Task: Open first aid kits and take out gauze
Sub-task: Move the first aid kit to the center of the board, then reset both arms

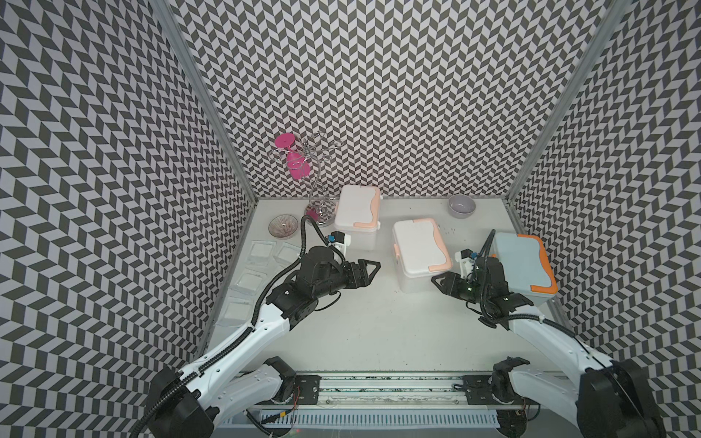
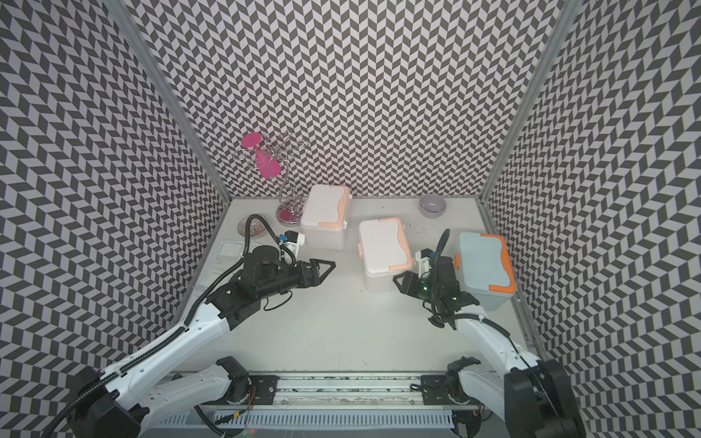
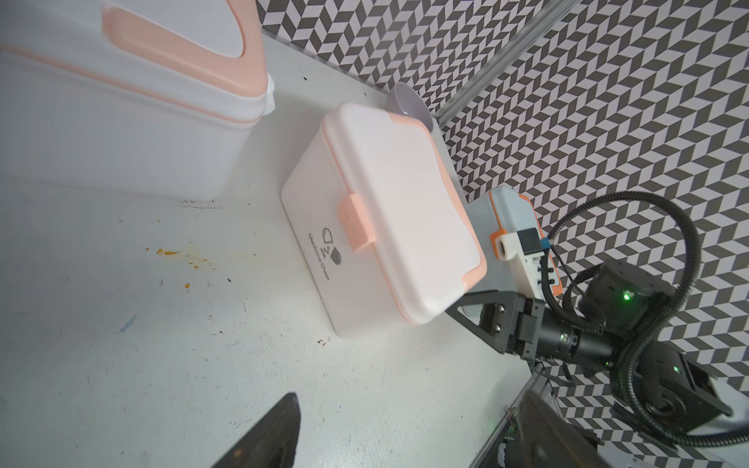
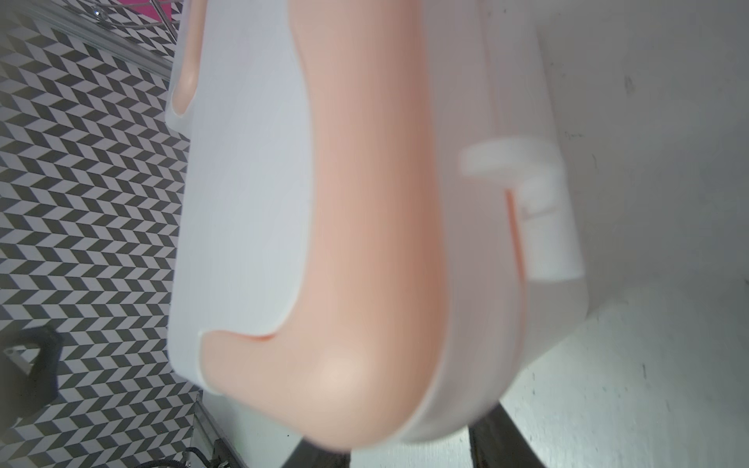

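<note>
Three first aid kits stand shut on the table in both top views: a white one at the back (image 1: 356,208), a white one in the middle (image 1: 419,246) and a pale blue one with orange trim (image 1: 521,265) at the right edge. Several gauze pads (image 1: 261,251) in clear wrappers lie along the left edge. My right gripper (image 1: 442,281) is part open at the middle kit's near right corner; in the right wrist view its peach-trimmed lid corner (image 4: 364,324) fills the space between the fingers. My left gripper (image 1: 373,266) hangs open and empty left of that kit (image 3: 389,210).
A small grey bowl (image 1: 461,206) sits at the back right. A ribbed glass bowl (image 1: 282,226) sits at the back left. Next to it, against the back kit, stands a wire stand (image 1: 318,204) holding a pink glass (image 1: 297,170). Patterned walls close three sides.
</note>
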### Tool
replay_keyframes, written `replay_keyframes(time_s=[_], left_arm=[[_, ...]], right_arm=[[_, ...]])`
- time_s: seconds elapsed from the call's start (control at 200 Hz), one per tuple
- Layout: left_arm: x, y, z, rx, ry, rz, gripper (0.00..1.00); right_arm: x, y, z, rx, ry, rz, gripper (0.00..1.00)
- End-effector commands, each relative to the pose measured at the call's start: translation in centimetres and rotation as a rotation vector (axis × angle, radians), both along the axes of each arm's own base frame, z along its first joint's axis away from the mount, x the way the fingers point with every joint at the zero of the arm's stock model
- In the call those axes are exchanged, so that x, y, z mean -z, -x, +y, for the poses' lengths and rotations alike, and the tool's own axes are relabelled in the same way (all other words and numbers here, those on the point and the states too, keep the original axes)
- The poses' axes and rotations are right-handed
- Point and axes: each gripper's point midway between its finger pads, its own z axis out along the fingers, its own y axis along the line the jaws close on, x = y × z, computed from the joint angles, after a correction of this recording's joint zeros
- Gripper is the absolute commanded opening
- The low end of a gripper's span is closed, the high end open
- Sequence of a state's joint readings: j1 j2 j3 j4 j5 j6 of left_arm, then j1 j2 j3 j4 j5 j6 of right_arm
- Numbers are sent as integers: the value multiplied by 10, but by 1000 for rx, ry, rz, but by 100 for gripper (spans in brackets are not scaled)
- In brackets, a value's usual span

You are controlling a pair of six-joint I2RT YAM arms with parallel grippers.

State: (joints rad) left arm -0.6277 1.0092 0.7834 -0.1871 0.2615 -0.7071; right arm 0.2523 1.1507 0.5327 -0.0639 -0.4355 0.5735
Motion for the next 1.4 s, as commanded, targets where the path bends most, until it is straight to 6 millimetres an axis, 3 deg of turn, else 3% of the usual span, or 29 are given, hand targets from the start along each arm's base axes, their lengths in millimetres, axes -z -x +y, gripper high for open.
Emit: replay_keyframes(time_s=[0.0, 0.12, 0.255, 0.381, 0.511, 0.691, 0.751, 1.007, 1.162, 1.202, 1.397], left_arm=[[3, 0, 8, -24, -24, -9, 84], [4, -2, 9, -32, -22, -15, 84], [13, -8, 2, -23, -25, -7, 84], [19, -13, -3, -9, -46, -14, 85], [17, -17, 6, -53, -81, -61, 87], [5, -14, 36, -174, -94, -164, 91], [0, -9, 47, -211, -85, -200, 100], [-7, 13, 101, -413, -50, -316, 100], [0, 17, 132, -542, -63, -378, 100], [0, 16, 137, -568, -77, -410, 100], [12, -3, 168, -716, -224, -523, 100]], right_arm=[[-30, -43, 7, 15, -8, -174, 46], [-18, -68, 2, 60, 39, -171, 48], [-14, -84, 14, 21, 17, -153, 51], [-21, -77, 17, -4, 0, -172, 54], [-29, -57, 8, -1, 31, -212, 61], [-41, -27, -20, 74, 118, -314, 72], [-50, -18, -28, 98, 129, -358, 77], [-79, 15, -68, 265, 188, -555, 100], [-102, 27, -88, 358, 225, -731, 100], [-89, 29, -96, 395, 253, -739, 100], [-90, 32, -123, 543, 324, -897, 100]])
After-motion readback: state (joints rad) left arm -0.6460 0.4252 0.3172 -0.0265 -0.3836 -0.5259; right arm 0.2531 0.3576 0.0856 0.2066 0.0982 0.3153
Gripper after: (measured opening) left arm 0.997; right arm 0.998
